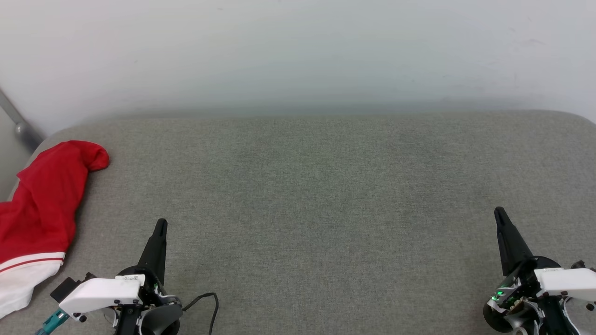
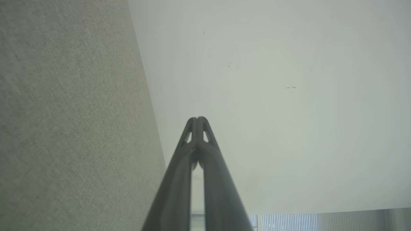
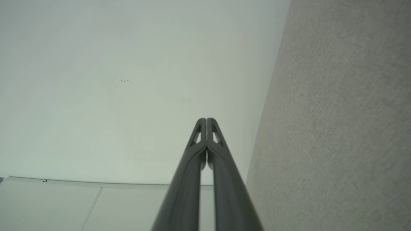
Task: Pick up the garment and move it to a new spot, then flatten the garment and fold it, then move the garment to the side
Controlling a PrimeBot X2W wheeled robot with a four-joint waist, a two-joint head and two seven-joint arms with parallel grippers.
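Garment (image 1: 44, 204) lies stretched near-to-far, white end nearest.

One garment (image 1: 42, 204), one left hand (image 1: 160, 225), one right hand (image 1: 500, 215), one grey pad (image 1: 326, 209).

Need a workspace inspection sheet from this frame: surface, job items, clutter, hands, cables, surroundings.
Surface: grey fabric pad, flat, mostly bare.
Job's things: red T-shirt with white sleeve and striped trim, bunched at the pad's left edge; not flattened, not folded.
Clutter: nothing seen.
Hands: left hand shut, holding nothing, apart from the T-shirt; right hand shut, holding nothing, at lower right.
Cables: black cable looped beside the left wrist; teal connector at lower left.
Surroundings: white wall behind the pad; grey metal bar at far left.
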